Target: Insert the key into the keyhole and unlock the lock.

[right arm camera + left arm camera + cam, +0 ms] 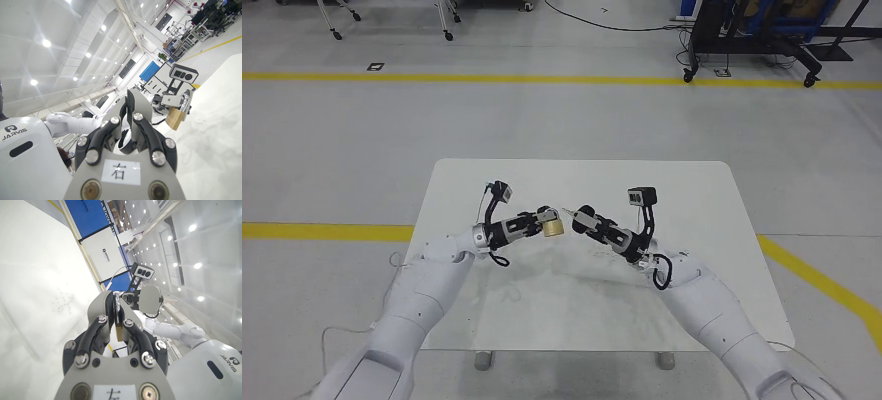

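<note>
My left gripper (114, 306) pinches the brass padlock (175, 118). My right gripper (580, 215) pinches the key (169, 300), tip just beside the padlock. Any tilt could jam or dislodge the key.

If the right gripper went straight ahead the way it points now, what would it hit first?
Probably nothing near: the key in the right gripper points up and past the padlock held in the left gripper. The padlock sits off to the side and below that line, so the tip would pass it.
</note>
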You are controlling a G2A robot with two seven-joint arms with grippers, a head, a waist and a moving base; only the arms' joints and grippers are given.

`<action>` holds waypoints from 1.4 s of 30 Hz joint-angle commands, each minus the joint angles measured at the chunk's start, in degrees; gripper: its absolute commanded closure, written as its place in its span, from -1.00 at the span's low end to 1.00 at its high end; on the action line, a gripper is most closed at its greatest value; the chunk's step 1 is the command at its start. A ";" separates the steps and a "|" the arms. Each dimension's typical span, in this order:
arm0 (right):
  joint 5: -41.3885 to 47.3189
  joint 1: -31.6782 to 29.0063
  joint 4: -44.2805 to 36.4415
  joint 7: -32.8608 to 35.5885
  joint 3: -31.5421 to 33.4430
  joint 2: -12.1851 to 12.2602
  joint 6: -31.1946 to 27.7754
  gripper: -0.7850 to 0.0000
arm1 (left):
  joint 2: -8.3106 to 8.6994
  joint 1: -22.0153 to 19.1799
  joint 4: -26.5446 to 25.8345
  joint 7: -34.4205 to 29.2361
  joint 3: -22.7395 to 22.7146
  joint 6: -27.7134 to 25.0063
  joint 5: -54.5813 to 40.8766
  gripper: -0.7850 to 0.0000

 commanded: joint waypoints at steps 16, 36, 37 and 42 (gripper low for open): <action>-0.72 -10.12 -9.49 -3.00 5.87 2.30 9.14 1.00 | -3.98 -4.60 4.22 -3.09 3.78 6.47 -10.34 1.00; -9.34 -19.69 -23.52 -20.41 7.50 2.41 30.94 1.00 | -3.70 0.32 -3.21 9.90 2.02 10.15 -4.69 1.00; -9.59 -19.80 -23.75 -21.02 7.38 2.33 31.19 1.00 | -3.71 0.33 -3.24 10.35 1.96 9.90 -4.24 1.00; -10.05 -19.75 -23.82 -22.93 7.17 1.95 31.55 1.00 | -3.59 0.81 -3.91 11.10 1.22 9.74 -3.41 1.00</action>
